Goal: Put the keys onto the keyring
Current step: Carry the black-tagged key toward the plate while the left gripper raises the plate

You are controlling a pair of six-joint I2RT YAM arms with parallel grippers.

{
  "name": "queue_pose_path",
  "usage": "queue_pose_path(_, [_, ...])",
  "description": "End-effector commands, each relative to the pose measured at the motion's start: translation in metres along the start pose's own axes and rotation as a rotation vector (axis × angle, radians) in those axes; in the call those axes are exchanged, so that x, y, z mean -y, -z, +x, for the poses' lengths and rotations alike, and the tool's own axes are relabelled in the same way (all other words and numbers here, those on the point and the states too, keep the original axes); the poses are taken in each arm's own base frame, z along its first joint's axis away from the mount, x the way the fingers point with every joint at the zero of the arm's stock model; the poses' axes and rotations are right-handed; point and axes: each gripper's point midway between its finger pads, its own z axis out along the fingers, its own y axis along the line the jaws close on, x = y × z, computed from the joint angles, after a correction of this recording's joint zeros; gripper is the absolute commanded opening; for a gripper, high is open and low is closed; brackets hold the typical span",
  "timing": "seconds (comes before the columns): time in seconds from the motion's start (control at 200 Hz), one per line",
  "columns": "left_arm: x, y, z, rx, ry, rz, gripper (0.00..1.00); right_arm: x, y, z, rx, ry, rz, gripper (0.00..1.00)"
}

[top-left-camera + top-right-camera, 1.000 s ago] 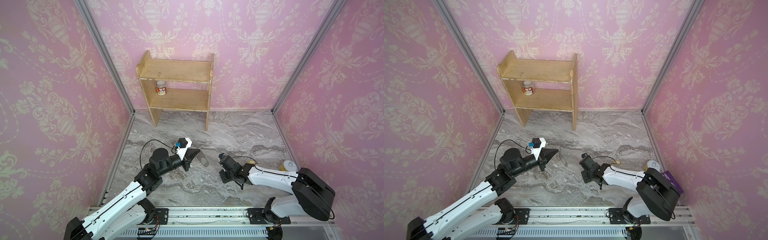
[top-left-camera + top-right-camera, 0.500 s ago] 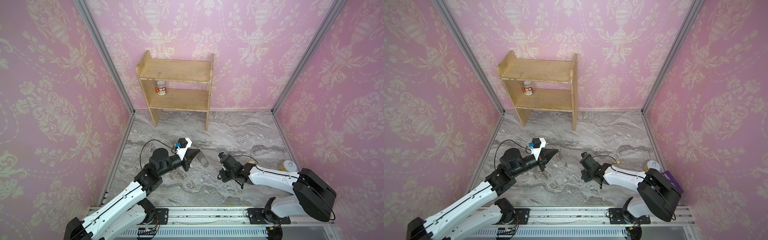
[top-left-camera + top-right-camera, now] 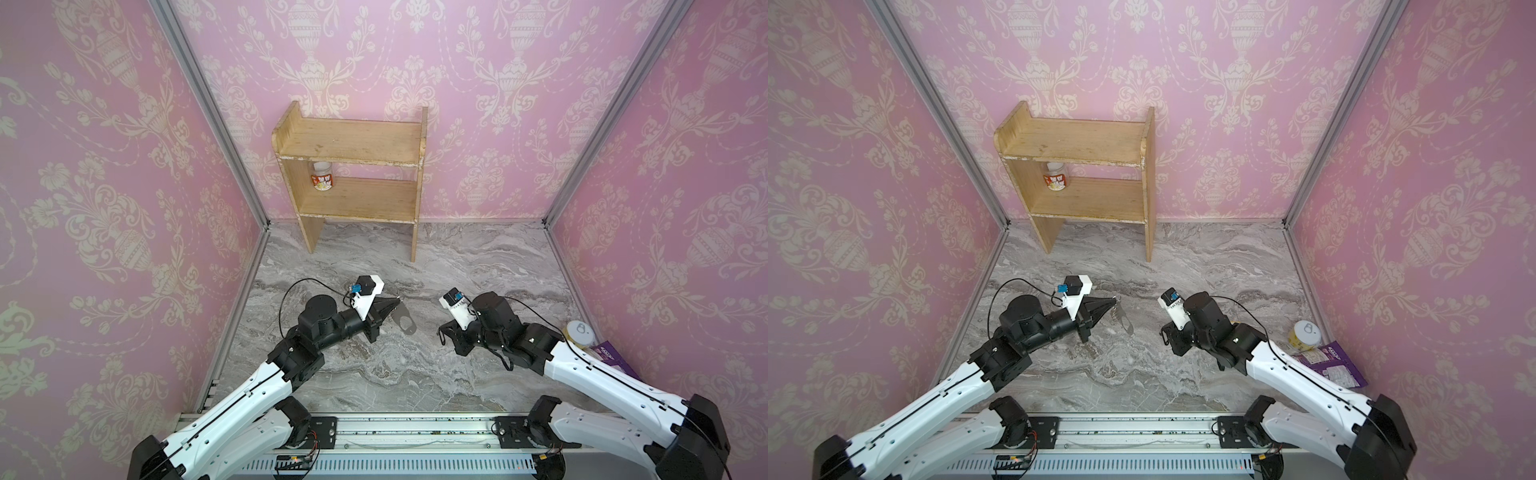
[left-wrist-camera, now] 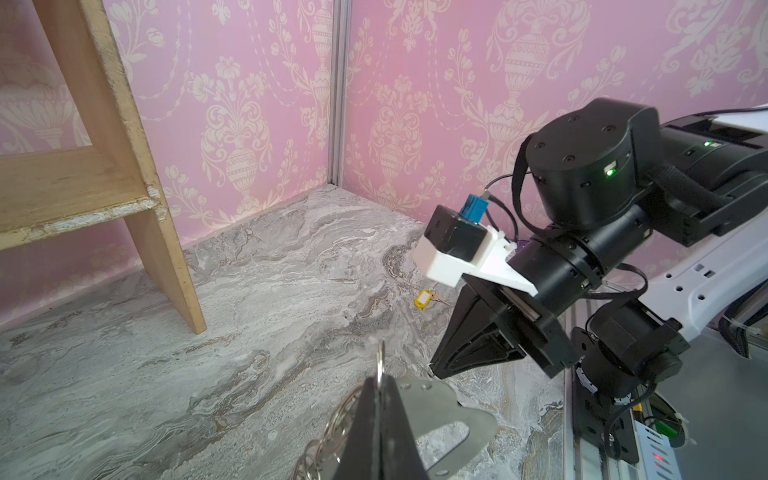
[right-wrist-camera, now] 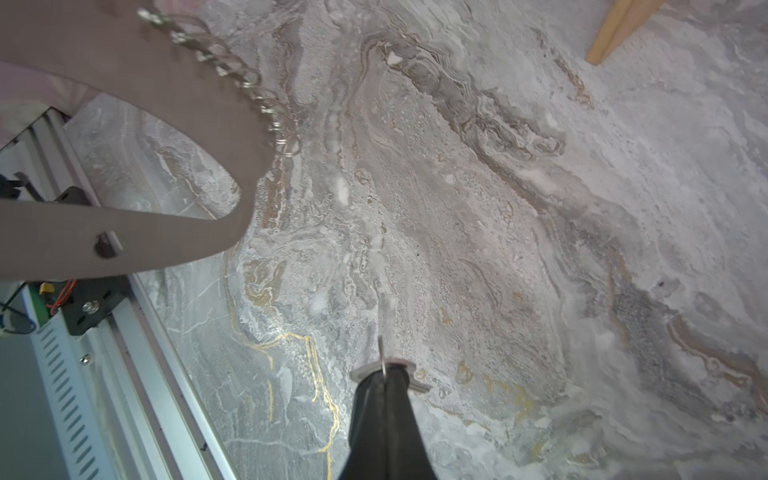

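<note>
Keyring (image 3: 409, 327) shows in both top views left of the table's middle, between the two arms. Its grey plate hangs below the left jaws, which are closed tight on a ring at its straight edge. The right jaws point toward it from nearby and are closed too; what they pinch is too small to tell from up here. A wooden shelf (image 3: 353, 174) stands at the table's back edge with a jar (image 3: 322, 178) on its lower board. A can (image 3: 578, 332) and a purple packet (image 3: 1325, 368) lie by the right edge.

From the left wrist, the left jaws are pressed together on a split ring (image 4: 380, 359) that stands edge-on between their tips. The keyring spreads out under them, its handle slot showing and more rings strung along one side. The right jaws come to a closed point just beside the plate. A yellow key (image 4: 423, 299) lies flat on the table, well apart from the plate and toward the right edge.

From the right wrist, the right jaws are shut on a thin metal ring (image 5: 381, 353) seen edge-on, with a small flat grey piece (image 5: 409, 365) across their tips. I cannot tell whether a key hangs from it. The keyring sits raised above the table, its row of rings along one edge and the front rail visible through its slot.
</note>
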Motion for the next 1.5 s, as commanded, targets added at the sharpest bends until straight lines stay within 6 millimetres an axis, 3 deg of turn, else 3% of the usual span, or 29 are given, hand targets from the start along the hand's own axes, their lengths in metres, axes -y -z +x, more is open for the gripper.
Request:
queue_pose_path(0.0, [0.007, 0.001, -0.019, 0.010, -0.058, 0.035, 0.00, -0.021, 0.021, -0.012, 0.006, 0.091, -0.102, 0.00])
queue_pose_path(0.1, [0.006, -0.002, -0.020, -0.012, -0.076, 0.034, 0.00, -0.029, 0.038, -0.026, 0.039, 0.139, -0.124, 0.00])
queue_pose_path(0.11, [0.007, -0.001, -0.031, 0.006, -0.086, 0.034, 0.00, -0.029, 0.039, -0.026, 0.040, 0.143, -0.125, 0.00])
queue_pose_path(0.14, [0.007, -0.001, -0.036, 0.009, -0.096, 0.035, 0.00, -0.032, 0.044, -0.030, 0.046, 0.160, -0.132, 0.00])
queue_pose_path(0.345, [0.009, -0.006, -0.049, -0.021, -0.137, 0.047, 0.00, -0.037, 0.071, -0.047, 0.036, 0.230, -0.130, 0.00])
queue_pose_path(0.58, [0.014, -0.018, -0.046, -0.083, -0.224, 0.072, 0.00, -0.039, 0.089, -0.061, 0.006, 0.248, -0.116, 0.00])
queue_pose_path(0.6, [0.015, -0.019, -0.047, -0.081, -0.231, 0.076, 0.00, -0.041, 0.097, -0.073, 0.033, 0.251, -0.112, 0.00])
queue_pose_path(0.68, [0.019, -0.022, -0.049, -0.079, -0.265, 0.090, 0.00, -0.041, 0.101, -0.080, 0.026, 0.242, -0.105, 0.00])
queue_pose_path(0.815, [0.032, -0.024, -0.049, -0.091, -0.341, 0.151, 0.00, -0.045, 0.114, -0.099, 0.057, 0.238, -0.104, 0.00])
queue_pose_path(1.001, [0.051, -0.021, -0.063, -0.031, -0.405, 0.243, 0.00, -0.050, 0.124, -0.114, 0.084, 0.281, -0.115, 0.00])
queue_pose_path(1.176, [0.078, -0.015, -0.074, -0.010, -0.413, 0.411, 0.00, -0.057, 0.134, -0.120, 0.126, 0.371, -0.135, 0.00])
queue_pose_path(1.496, [0.105, -0.010, -0.095, 0.036, -0.346, 0.587, 0.00, -0.071, 0.158, -0.119, 0.171, 0.557, -0.178, 0.00])
